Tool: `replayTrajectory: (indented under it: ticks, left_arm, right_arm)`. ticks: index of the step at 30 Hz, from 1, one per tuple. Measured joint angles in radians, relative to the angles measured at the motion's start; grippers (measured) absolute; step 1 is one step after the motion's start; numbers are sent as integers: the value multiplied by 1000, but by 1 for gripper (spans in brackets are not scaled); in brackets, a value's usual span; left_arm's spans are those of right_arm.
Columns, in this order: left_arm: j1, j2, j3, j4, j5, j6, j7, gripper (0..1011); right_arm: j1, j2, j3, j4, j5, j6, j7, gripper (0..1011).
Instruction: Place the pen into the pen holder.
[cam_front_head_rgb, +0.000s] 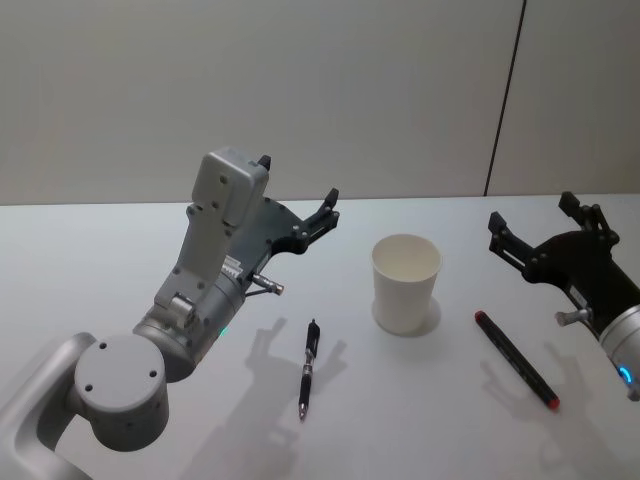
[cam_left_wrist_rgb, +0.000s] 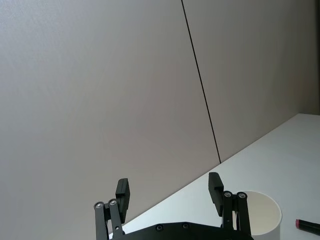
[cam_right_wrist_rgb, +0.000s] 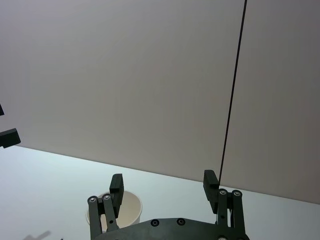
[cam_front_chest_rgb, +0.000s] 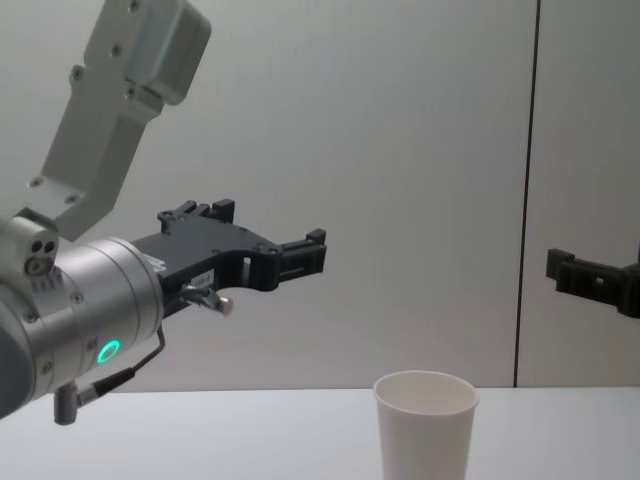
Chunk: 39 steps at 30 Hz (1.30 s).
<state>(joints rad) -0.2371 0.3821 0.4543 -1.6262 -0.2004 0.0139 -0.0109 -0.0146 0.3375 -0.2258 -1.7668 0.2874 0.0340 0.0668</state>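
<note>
Nearest in the head view, the grey elbow joint of the left arm (cam_front_head_rgb: 118, 390) is seen at the lower left, from which the forearm is raised forward and upward. Its wrist is bent so that the left gripper (cam_front_head_rgb: 298, 178) is held level, well above the white table (cam_front_head_rgb: 90, 260), aimed forward and slightly rightward toward the wall; its jaws are spread wide with nothing between them, as is confirmed in the chest view (cam_front_chest_rgb: 270, 225) and the left wrist view (cam_left_wrist_rgb: 169, 185). On the table, between this arm and the pen holder (cam_front_head_rgb: 405, 285), a black pen (cam_front_head_rgb: 308, 368) is laid flat, its long axis running nearly straight away from the robot, its tapered end placed nearer the robot. The pen holder is stood upright, mouth open, near the table's middle (cam_front_chest_rgb: 427, 430). To its right a red-ended pen (cam_front_head_rgb: 515, 360) is laid diagonally, its far end turned toward the cup and its near end angled rightward. The right gripper (cam_front_head_rgb: 532, 211) is held above the table at the right, clear of both pens, also aimed forward, its jaws likewise parted and empty (cam_right_wrist_rgb: 163, 180).
</note>
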Motion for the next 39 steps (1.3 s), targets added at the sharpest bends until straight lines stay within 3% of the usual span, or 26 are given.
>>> replayTrajectory:
  ticks: [39]
  left_arm:
    - [0, 0, 0, 0, 0, 0, 0, 1004]
  right_arm:
    - [0, 0, 0, 0, 0, 0, 0, 1001]
